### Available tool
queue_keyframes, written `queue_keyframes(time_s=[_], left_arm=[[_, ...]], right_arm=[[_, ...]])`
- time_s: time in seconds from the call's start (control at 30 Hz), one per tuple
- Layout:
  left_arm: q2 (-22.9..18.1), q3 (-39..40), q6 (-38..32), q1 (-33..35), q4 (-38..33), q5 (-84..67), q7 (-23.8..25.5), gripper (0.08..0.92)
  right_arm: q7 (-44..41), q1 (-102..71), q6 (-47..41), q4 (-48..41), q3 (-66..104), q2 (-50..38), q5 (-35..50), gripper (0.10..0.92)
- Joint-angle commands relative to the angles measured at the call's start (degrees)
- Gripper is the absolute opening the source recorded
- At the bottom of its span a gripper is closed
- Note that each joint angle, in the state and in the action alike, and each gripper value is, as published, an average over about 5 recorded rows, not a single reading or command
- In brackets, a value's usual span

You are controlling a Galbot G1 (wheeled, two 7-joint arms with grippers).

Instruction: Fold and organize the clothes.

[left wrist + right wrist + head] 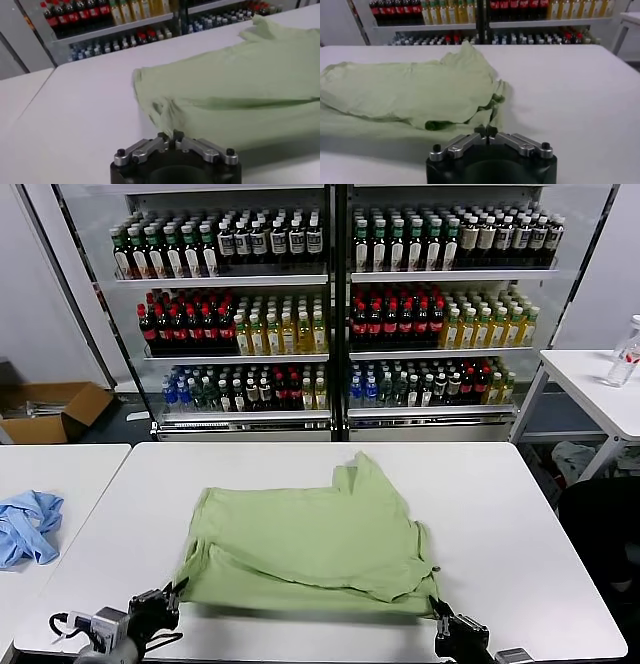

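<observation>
A light green short-sleeved polo shirt (315, 544) lies partly folded on a wide white table (520, 544), its upper layer doubled over the lower one so the near edge forms a long straight hem, with a sleeve or corner sticking up at the far side. The left end effector (172, 596), black with silver finger links, sits low at the table's near edge, right at the shirt's near left corner; in the left wrist view (171, 136) its two fingertips are pressed together with the rumpled corner of green cloth just ahead of them, and it is not clear whether any fabric is caught between them. The right end effector (440, 616) sits at the shirt's near right corner, also at the table's near edge; in the right wrist view (486, 132) its fingertips meet, closed, with the shirt's folded edge and a darker green crease directly ahead, and whether cloth is pinched cannot be told. Beyond both end effectors, past the table, stand glass-fronted shelves of bottled drinks (330, 304). Well off to the left end effector's outer side, a crumpled light blue garment (25, 524) rests on a separate white table (70, 469).
</observation>
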Motion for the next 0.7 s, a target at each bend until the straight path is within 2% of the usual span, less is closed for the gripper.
queue_keyframes(time_s=[0.03,0.13,0.23,0.5,0.7], left_arm=[[0.45,-2.44,-0.40,2.73,-5.74,2.13,-1.54,0.264],[0.40,-2.30,-2.88,-1.43,-5.51,2.19,-4.00,0.351],[0.70,-0.64,-3.59,-7.20,-2.05,1.24,-3.69,0.437],[2.10,9.36,-1.81,-32.57,18.96,-3.71,1.55,0.654],[2.57,15.05,-1.70,-42.69,30.37,-4.85,4.85,0.804]], right_arm=[[0.52,3.35,-3.24,6.43,5.56,-1.60,4.74,0.248],[2.03,13.33,-5.72,3.05,5.62,-2.72,9.54,0.335],[3.84,27.95,-6.77,-4.58,0.17,-2.89,11.41,0.422],[5.35,55.47,-6.75,-30.38,-14.37,-0.53,11.58,0.656],[4.60,64.39,-6.68,-44.07,-17.69,1.72,11.63,0.803]])
